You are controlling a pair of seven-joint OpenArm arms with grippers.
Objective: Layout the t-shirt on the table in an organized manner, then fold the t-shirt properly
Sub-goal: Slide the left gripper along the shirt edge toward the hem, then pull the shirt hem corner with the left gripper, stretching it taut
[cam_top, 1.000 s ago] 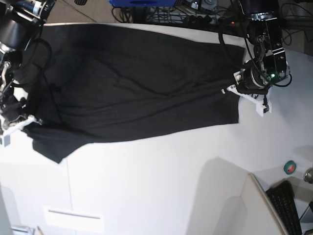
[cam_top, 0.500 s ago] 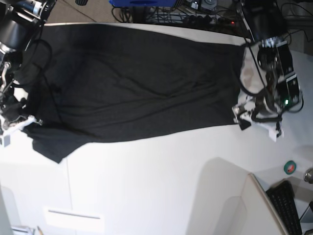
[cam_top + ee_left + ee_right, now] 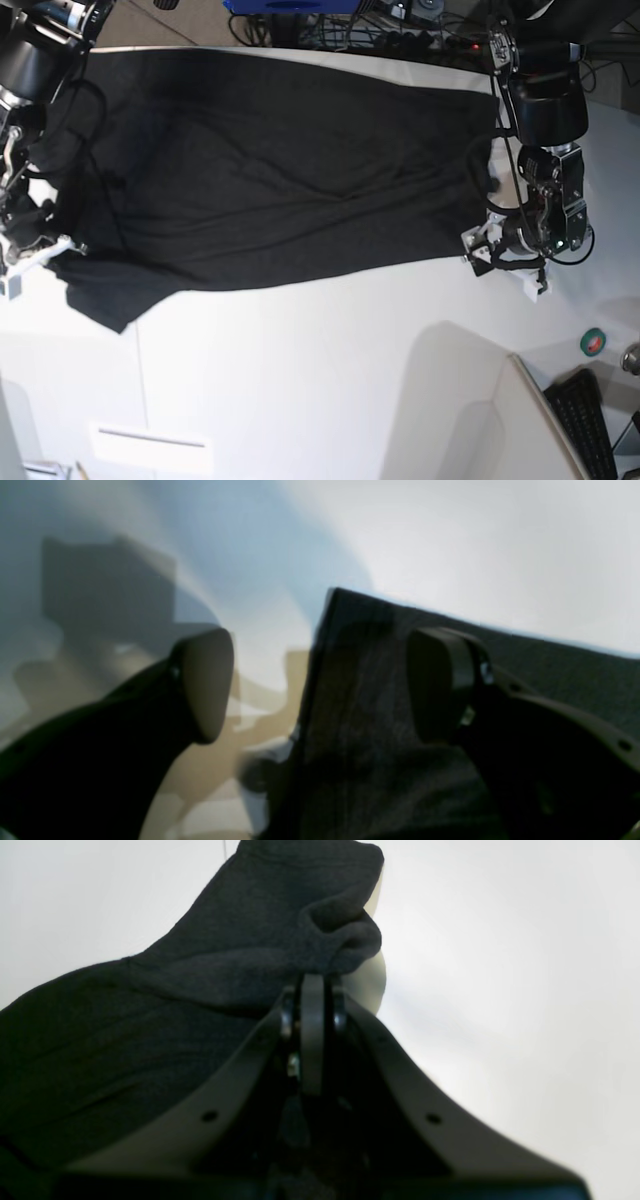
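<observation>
Left wrist view: your left gripper [image 3: 320, 685] gapes astride the t-shirt [image 3: 400, 730] corner, apparently just above the table [image 3: 475, 540]; sink before pinching, while the right gripper [image 3: 312, 985] clamps a bunched edge.

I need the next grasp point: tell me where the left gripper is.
In the base view the left gripper is at right, open over the t-shirt's near right corner, above the table.

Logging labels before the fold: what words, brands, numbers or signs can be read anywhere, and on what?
None can be read.
Large black soft-fabric t-shirt: plain side up, no print or tag showing.
Smooth off-white tabletop: no markings.
Small round green-and-red object at the table edge: too small to read.
</observation>
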